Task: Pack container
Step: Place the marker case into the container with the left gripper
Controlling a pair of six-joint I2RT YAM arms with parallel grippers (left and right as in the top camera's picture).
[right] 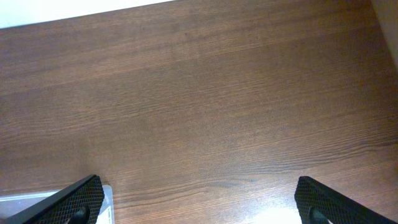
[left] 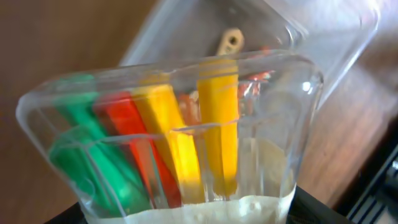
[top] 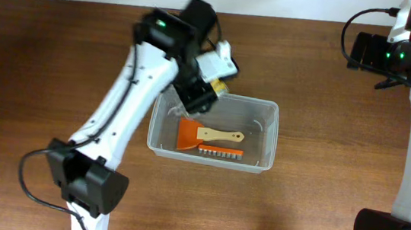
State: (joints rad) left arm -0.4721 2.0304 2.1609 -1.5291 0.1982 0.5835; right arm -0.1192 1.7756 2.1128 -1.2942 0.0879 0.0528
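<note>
Overhead, the container (top: pixel 261 128) is seen at the middle of the worktop (top: pixel 41 75), with an orange scraper (top: pixel 188 135) on a wooden handle and a row of small metal pieces (top: pixel 220 153) lying inside. Its far left corner is covered by the left end effector (top: pixel 209 94), which is closed on a clear marker pack (left: pixel 174 155). Green, red, yellow and orange markers are shown through the pack in the left wrist view, and no print can be read on it. The right end effector (right: pixel 208 202) is held wide apart over the worktop, well away from the container
</note>
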